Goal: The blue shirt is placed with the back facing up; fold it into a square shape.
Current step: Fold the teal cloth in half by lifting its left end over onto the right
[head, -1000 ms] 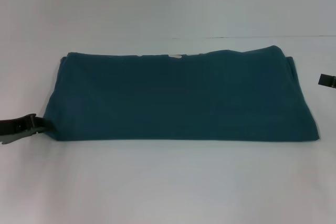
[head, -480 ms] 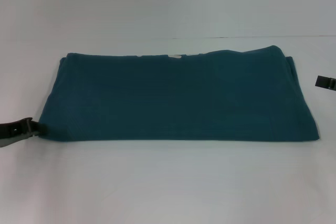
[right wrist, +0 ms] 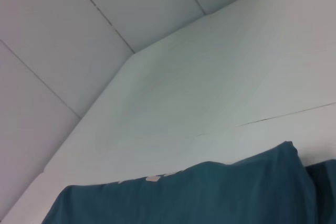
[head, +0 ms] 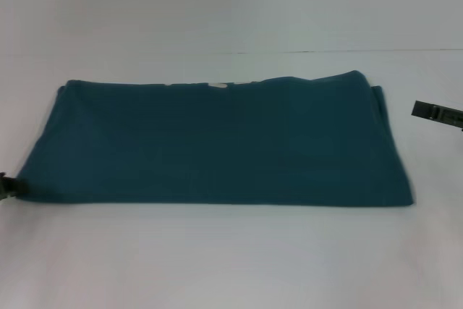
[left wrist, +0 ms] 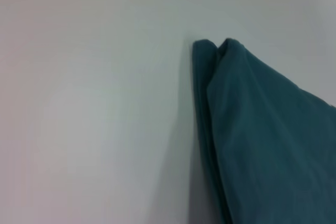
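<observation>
The blue shirt [head: 217, 142] lies folded in a wide band across the white table [head: 231, 258], my left gripper [head: 6, 187] at its near left corner, shut, and my right gripper [head: 436, 113] apart off its right edge, open.

The blue shirt [head: 217, 142] lies folded into a wide band across the white table [head: 231, 258]. The left gripper [head: 6, 187] touches its near-left corner; the right gripper [head: 436, 113] sits apart, far right.

blue shirt [head: 217, 142] dragged leftward, left claw [head: 6, 186] retreated
</observation>
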You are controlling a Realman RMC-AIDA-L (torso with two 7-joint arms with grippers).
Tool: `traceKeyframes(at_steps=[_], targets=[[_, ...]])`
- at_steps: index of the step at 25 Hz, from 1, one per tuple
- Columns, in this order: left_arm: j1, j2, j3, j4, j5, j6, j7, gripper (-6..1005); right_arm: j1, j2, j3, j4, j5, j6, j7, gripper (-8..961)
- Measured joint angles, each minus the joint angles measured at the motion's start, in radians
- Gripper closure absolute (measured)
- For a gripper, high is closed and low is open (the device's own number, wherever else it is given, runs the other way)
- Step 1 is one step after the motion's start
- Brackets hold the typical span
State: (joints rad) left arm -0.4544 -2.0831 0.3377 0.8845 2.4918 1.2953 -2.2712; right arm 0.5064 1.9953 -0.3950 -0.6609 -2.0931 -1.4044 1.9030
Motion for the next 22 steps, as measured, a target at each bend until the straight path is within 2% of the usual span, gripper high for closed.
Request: traceKeyframes(at_steps=[8,17,22], targets=[[0.028,0.02,-0.099,0.035,0.048,0.03,0.033,999,0.018,0.024,-0.002,0.0,0.001,0.008,0.0,45],[0.074,0.042,-0.19,0.118,0.051,0.105,0.035,999,0.03,0.027,0.003,0.011,0.001,0.012,-0.005,45],[0.06,0.039,-0.19,0.117,-0.002,0.186,0.043,999,0.029,0.027,0.004,0.012,0.001,0.013,-0.015,45]])
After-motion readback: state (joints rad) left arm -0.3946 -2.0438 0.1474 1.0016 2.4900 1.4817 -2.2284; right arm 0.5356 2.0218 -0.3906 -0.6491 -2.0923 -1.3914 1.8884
